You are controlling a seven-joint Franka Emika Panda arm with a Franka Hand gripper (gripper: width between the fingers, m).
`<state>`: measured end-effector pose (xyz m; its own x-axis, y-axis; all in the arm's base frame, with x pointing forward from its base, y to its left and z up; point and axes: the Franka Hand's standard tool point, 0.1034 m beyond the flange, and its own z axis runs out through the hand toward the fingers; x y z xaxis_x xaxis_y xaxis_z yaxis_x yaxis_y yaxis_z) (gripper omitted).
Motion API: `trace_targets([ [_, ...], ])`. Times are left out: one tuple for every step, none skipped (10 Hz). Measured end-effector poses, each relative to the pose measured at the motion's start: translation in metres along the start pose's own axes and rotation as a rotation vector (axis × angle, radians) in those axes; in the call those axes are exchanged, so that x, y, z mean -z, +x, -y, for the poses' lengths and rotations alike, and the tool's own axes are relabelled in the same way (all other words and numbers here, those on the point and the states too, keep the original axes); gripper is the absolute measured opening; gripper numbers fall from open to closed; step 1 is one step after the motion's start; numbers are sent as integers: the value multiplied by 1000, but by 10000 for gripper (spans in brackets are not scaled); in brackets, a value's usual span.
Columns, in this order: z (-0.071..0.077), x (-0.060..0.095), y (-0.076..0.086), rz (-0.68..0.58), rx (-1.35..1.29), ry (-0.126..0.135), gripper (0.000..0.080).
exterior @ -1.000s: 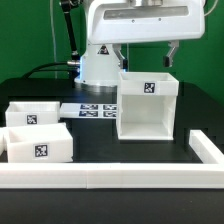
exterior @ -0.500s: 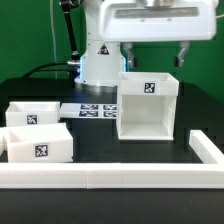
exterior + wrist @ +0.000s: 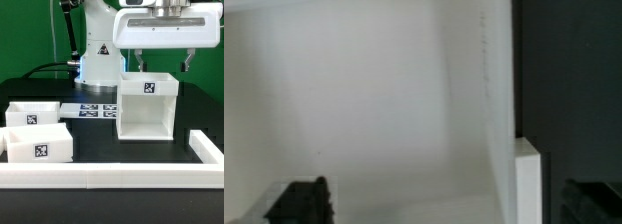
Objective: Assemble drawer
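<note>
The tall white housing box (image 3: 147, 108) stands upright on the black table, its top open and a tag on its front. Two shallow white trays lie at the exterior view's left, one behind (image 3: 30, 115) and one in front (image 3: 40, 145). My gripper (image 3: 164, 62) hangs open and empty just above the box's top, toward its side on the exterior view's right. In the wrist view the gripper (image 3: 448, 205) straddles a box wall (image 3: 528, 185): one dark fingertip (image 3: 299, 202) is over the white inside (image 3: 367, 100), the other over the dark table.
The marker board (image 3: 92, 108) lies flat between the trays and the robot base (image 3: 97, 60). A long low white rail (image 3: 100, 178) runs along the front and turns back at the exterior view's right (image 3: 208, 150).
My gripper has moved toward the exterior view's right and come down a little over the housing box. The box and the trays have not moved.
</note>
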<state>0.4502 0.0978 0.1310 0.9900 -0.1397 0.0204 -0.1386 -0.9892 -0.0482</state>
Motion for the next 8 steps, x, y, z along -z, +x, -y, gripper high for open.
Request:
trace_targets([
  [1,-1,-2,-2,-5,3,650],
  [7,-8,-10,-13,-9,10,650],
  [11,-14,-18,-14,2,12,650],
  [13,-20,-22,-17,8,14,650],
  [15,-26,-25,-17,13,16,650],
  [14,-30,-27,-20,16,17,650],
  [13,-33,-29,-14,19,16,650],
  [13,-33,-28,-14,22,17,650],
])
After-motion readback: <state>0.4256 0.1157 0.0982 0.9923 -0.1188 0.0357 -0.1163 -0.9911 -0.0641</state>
